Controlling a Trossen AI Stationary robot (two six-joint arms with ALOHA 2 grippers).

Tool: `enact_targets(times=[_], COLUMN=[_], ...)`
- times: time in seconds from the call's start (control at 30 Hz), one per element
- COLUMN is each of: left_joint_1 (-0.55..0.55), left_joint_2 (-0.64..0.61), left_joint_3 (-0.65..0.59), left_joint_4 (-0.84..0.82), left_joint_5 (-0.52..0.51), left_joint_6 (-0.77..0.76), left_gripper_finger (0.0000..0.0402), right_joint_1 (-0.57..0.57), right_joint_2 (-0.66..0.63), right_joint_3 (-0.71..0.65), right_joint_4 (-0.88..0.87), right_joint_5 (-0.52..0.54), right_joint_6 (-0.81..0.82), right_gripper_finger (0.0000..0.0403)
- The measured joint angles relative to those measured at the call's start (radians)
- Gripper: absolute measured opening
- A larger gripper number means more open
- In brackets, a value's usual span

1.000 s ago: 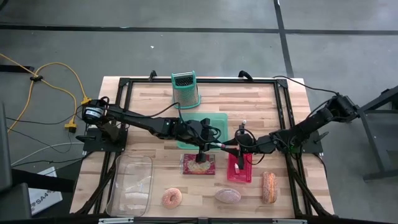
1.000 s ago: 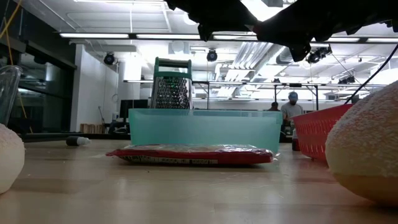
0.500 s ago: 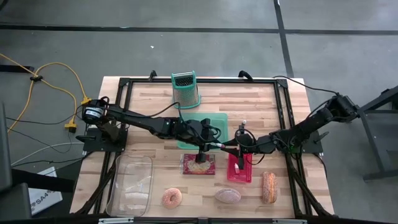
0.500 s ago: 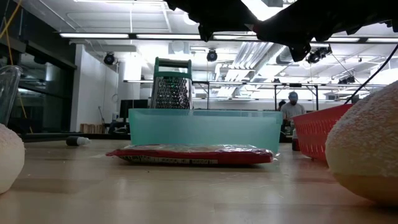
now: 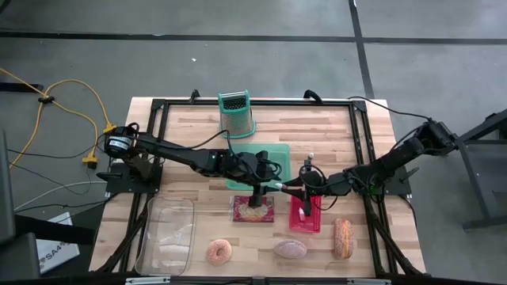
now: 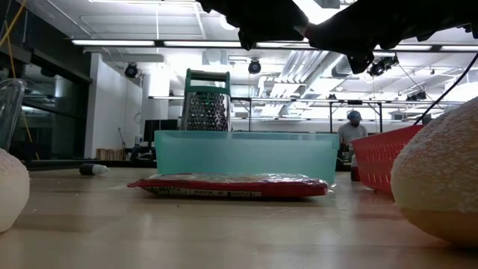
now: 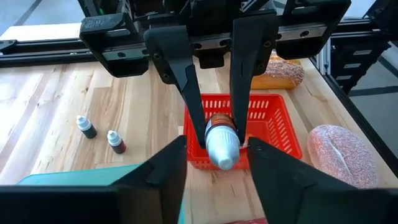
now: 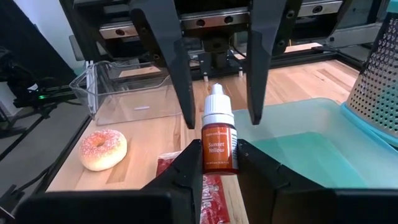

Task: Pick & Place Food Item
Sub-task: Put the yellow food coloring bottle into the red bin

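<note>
A small dropper bottle (image 8: pixel 218 140) with an orange label and a white cap hangs in the air over the middle of the table. My right gripper (image 8: pixel 219 157) is shut on it, reaching in from the table's right (image 5: pixel 295 188). My left gripper (image 7: pixel 216 149) comes from the left (image 5: pixel 272 184) and faces it. Its fingers (image 8: pixel 179 74) stand open on either side of the bottle's cap end, with a gap on each side. Below and to the right stands the red basket (image 5: pixel 306 215). My right gripper pinches the bottle's labelled body (image 8: pixel 208 157) between its two fingers. It comes nearly level from the table's right side, and the bottle lies along the fingers. The white cap (image 7: pixel 221 148) points toward my left gripper. The bottle is lifted clear of the table.
Under the arms lie a teal tray (image 5: pixel 257 158) and a red food packet (image 5: pixel 253 209). A grater (image 5: pixel 236 113) stands at the far edge. Along the near edge are a clear container (image 5: pixel 168 233), a doughnut (image 5: pixel 219 252), a bread roll (image 5: pixel 290 249) and a long loaf (image 5: pixel 342 237). Two small bottles (image 7: pixel 99 134) stand on the wood.
</note>
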Motion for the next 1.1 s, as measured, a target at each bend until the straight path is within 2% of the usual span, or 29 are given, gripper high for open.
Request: enact_targets(times=[0.1,0.37,0.57,0.83,1.1], left_joint_1=[0.0,0.0,0.0,0.0,0.0], left_joint_2=[0.0,0.0,0.0,0.0,0.0], left_joint_3=[0.0,0.0,0.0,0.0,0.0], left_joint_4=[0.0,0.0,0.0,0.0,0.0], left_joint_5=[-0.001,-0.002,-0.003,-0.006,-0.005], left_joint_6=[0.0,0.0,0.0,0.001,0.001], left_gripper_finger=[0.0182,0.0186,0.0186,0.0186,0.0186], right_joint_1=[0.0,0.03,0.094,0.188,0.268], right_joint_2=[0.0,-0.012,-0.065,-0.072,-0.072], right_joint_3=[0.0,0.0,0.0,0.0,0.0], right_joint_4=[-0.004,-0.087,-0.271,-0.511,-0.616], right_joint_5=[0.0,0.004,0.014,0.003,-0.013], right_joint_6=[0.0,0.028,0.206,0.493,0.698], right_gripper_finger=[0.0071,0.0071,0.0071,0.0071,0.0071])
